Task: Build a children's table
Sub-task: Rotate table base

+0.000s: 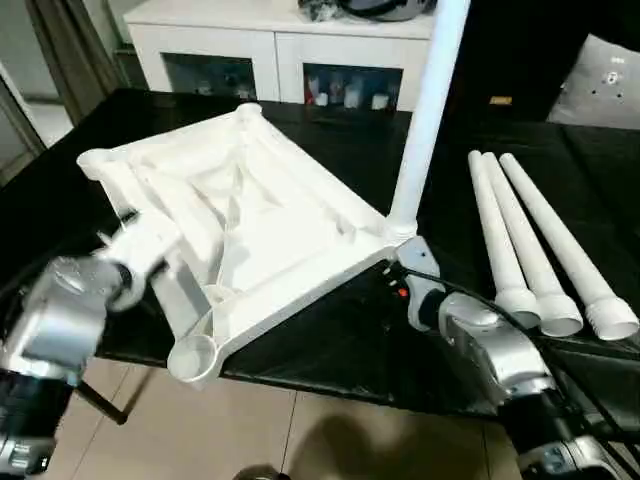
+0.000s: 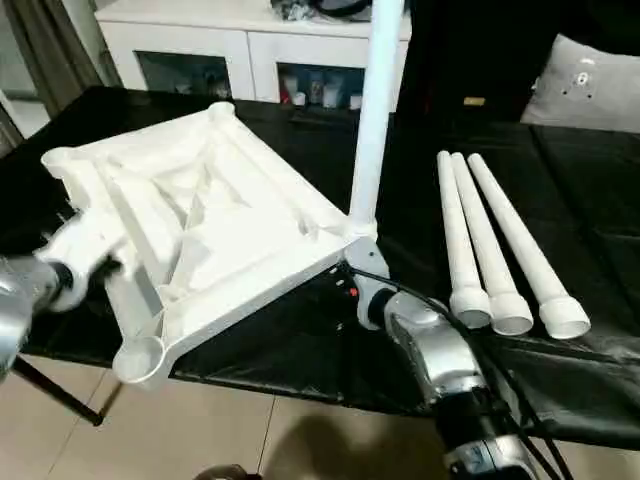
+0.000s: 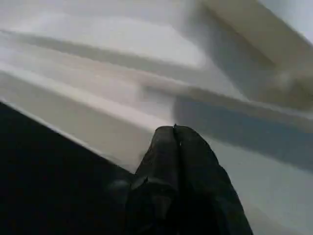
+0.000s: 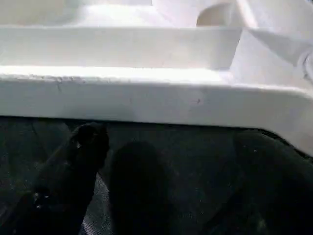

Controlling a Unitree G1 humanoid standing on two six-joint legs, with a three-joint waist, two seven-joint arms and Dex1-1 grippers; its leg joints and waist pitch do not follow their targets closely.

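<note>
white ribbed plastic table top (image 1: 250, 220): underside up on black worktop (image 1: 480, 130) (one white tube leg (image 1: 428, 110) socketed) | left gripper (image 3: 175, 134) jaws clenched, empty | right gripper (image 4: 161, 147) jaws released

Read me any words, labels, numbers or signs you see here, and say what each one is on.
No readable text anywhere.
Small yellowish tag on the dark surface behind the black table: too small to read.
Tabletop, legs: no markings.

Left end effector (image 3: 177, 131) closed; right end effector (image 4: 161, 147) wide apart.
</note>
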